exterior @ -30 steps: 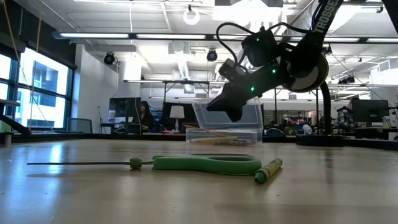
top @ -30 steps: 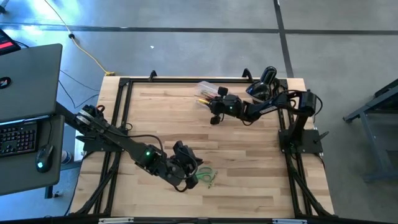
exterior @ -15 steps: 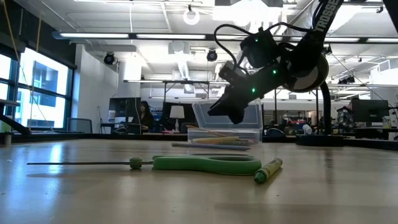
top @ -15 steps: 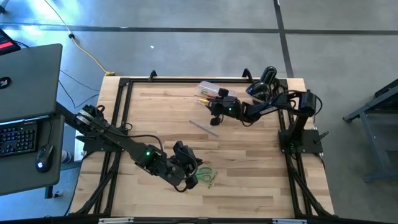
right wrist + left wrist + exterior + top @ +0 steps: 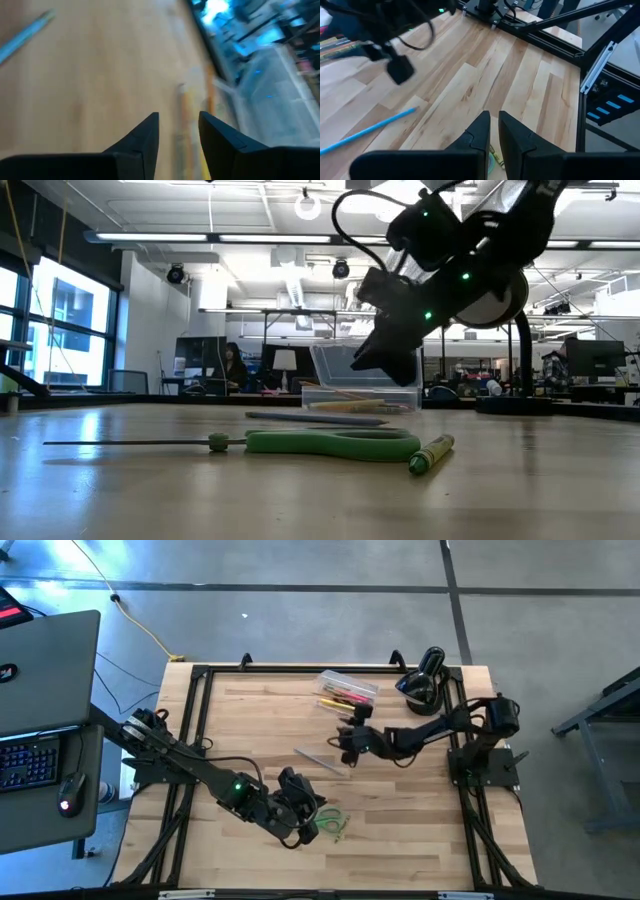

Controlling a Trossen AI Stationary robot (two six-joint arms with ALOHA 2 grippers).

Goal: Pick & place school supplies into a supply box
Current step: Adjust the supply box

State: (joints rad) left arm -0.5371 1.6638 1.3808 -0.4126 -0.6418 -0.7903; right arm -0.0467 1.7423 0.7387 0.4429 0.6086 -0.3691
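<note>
The thin grey pencil lay loose on the pale wooden table, near the small clear plastic supply box. My right pincer hung beside it, fingers apart and empty; my left pincer, nearly together, held nothing by the green-handled scissors.

**Layout relative to the supply box**

The supply box stands near the far edge of the counter, with pencils lying in it. A loose pencil lies on the counter nearer the middle, apart from the box. Well apart again, near the front edge, lie the scissors with a crayon just beside them. The rounded device stands at the box's right.
</note>
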